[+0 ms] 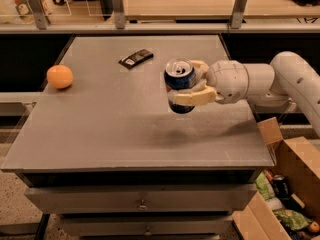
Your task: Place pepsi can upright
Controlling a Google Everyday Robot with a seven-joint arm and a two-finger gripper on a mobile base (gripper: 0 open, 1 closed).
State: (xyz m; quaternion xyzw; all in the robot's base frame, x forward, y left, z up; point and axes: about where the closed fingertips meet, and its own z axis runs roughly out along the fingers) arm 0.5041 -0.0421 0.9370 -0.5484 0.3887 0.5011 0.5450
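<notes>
The pepsi can point(179, 82) is dark blue with a silver top and pull tab. It is roughly upright, tilted slightly toward the camera, and held above the grey table point(100, 129), with its shadow on the table below. My gripper point(186, 84) comes in from the right on a white arm and is slightly open around the can, one cream finger across its front and the other behind it.
An orange point(60, 76) sits at the table's left edge. A flat black packet point(136, 58) lies at the back centre. An open cardboard box point(292, 184) with cans and wrappers stands on the floor at the right. A shelf rail runs behind the table.
</notes>
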